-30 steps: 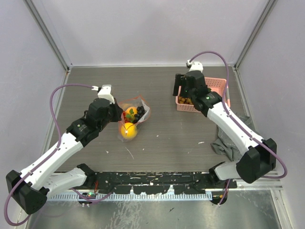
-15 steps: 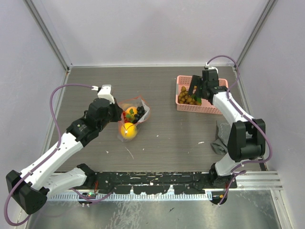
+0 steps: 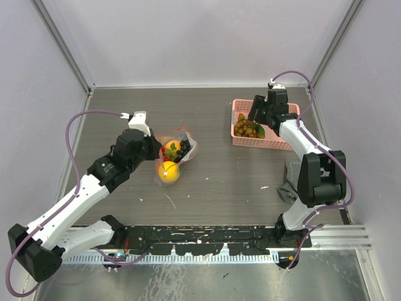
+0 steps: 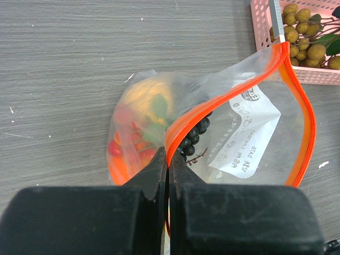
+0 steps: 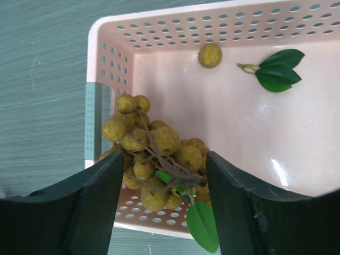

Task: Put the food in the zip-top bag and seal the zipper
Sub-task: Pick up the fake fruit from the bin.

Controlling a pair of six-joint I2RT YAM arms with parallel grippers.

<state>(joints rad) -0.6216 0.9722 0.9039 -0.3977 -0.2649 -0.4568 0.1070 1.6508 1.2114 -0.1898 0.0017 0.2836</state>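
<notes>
Right wrist view: the bunch of small brown balls [image 5: 159,141] sits between the wide-open right hand [image 5: 164,159]; the left hand [image 4: 169,159] is pinched shut on the zipper [image 4: 212,103].

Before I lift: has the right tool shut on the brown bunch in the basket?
No, the right tool stands open, its fingers either side of the brown bunch in the pink basket.

grey table [image 3: 219,175] carries zip-top bag [image 3: 186,145], pink basket [image 3: 266,143] and grey cloth [image 3: 291,170].

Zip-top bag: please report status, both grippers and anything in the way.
Left gripper shut on zipper, zip-top bag mouth open. Right gripper open around bunch of small brown balls, in pink basket. Nothing blocking seen.
</notes>
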